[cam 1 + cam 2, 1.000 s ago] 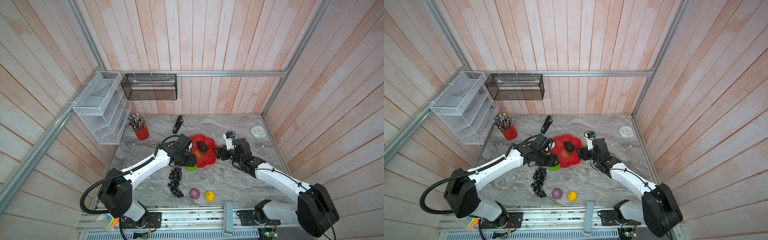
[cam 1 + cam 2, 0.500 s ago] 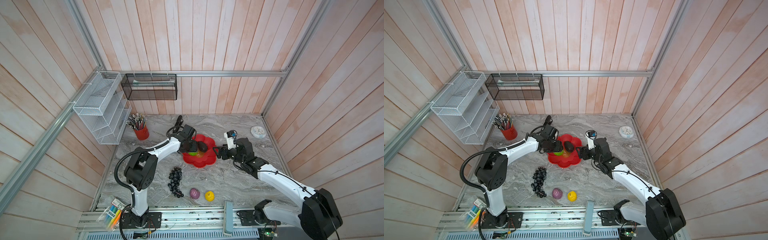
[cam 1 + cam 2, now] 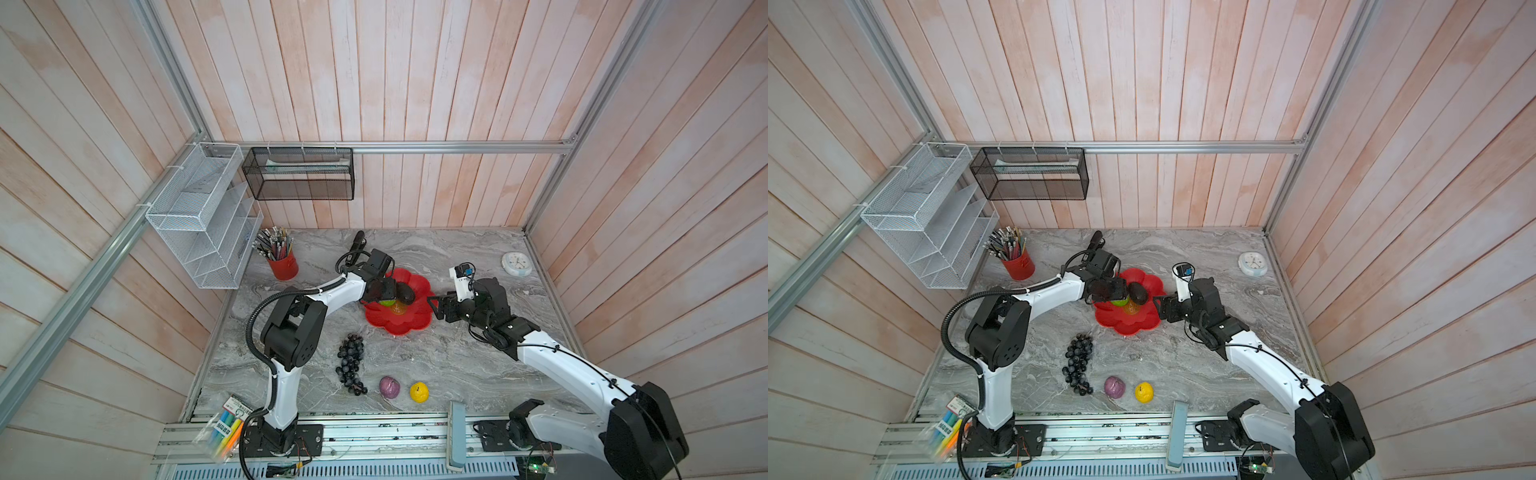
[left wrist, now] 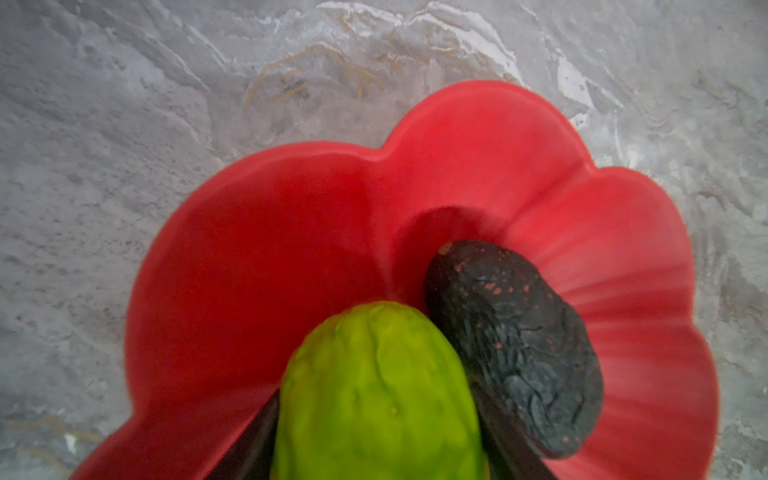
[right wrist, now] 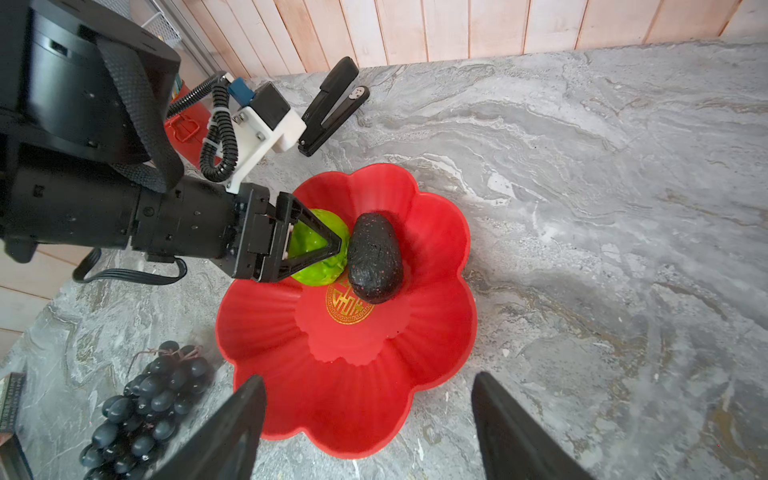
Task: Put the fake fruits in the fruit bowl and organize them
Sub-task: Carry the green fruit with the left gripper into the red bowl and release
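Two of the five fake fruits are now inside the rim of the fruit bowl (image 5: 353, 395). The avocado-like oval (image 5: 374, 257) lies just off the gold emblem (image 5: 349, 309) at the bowl's centre. The bumpy green fruit (image 4: 374, 395) hung at the bowl's outer edge a second ago and has since been carried over the rim to a spot just beside the oval. The left fingers (image 4: 253, 449) are still clenched on the green fruit, one on each flank. From these views I cannot tell whether it already rests on the bowl's floor or hangs just above it. The right fingers (image 5: 232, 436) have barely shifted. They stay spread and empty, well above the desk and just outside the bowl's rim on the side opposite the left arm. The grape bunch (image 3: 351, 365), the small purple fruit (image 3: 389, 386) and the small yellow fruit (image 3: 419, 392) have not moved and lie on the desk (image 3: 457, 361), well apart from the bowl towards the robot's bases. The second placement looks all but finished, needing only a release and a clean withdrawal. The green fruit sits so close to the oval that opening the fingers could nudge the oval, so a gentle let-go seems wise. Three pieces then remain to be fetched, the sprawling grapes likely the most awkward.
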